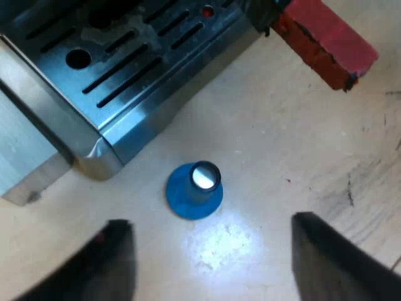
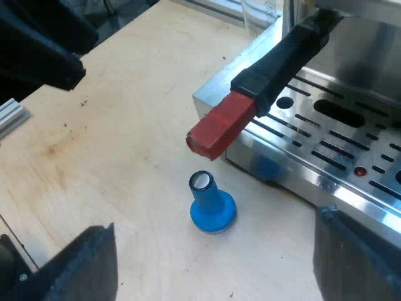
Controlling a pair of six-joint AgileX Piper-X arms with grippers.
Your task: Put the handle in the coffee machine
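Observation:
The dark handle (image 2: 285, 53) juts out from the espresso machine's front over the slotted metal drip tray (image 2: 326, 150), and its red end (image 2: 216, 128) hangs past the tray's corner. How its metal end sits in the machine is hidden. That red end (image 1: 329, 41) also hangs beside the drip tray (image 1: 125, 69) in the left wrist view. A blue tamper (image 1: 195, 190) stands upright on the wooden table by the tray. My left gripper (image 1: 213, 222) hovers open above the table near the tamper, holding nothing. My right gripper (image 2: 213, 221) is open over the tamper (image 2: 212, 204), also holding nothing.
A measuring glass (image 2: 258, 15) stands on the table beside the machine. A black part of the other arm (image 2: 37, 44) hangs over the bare wooden tabletop (image 2: 113, 138). A metal rail (image 2: 9, 116) lies at the table's edge.

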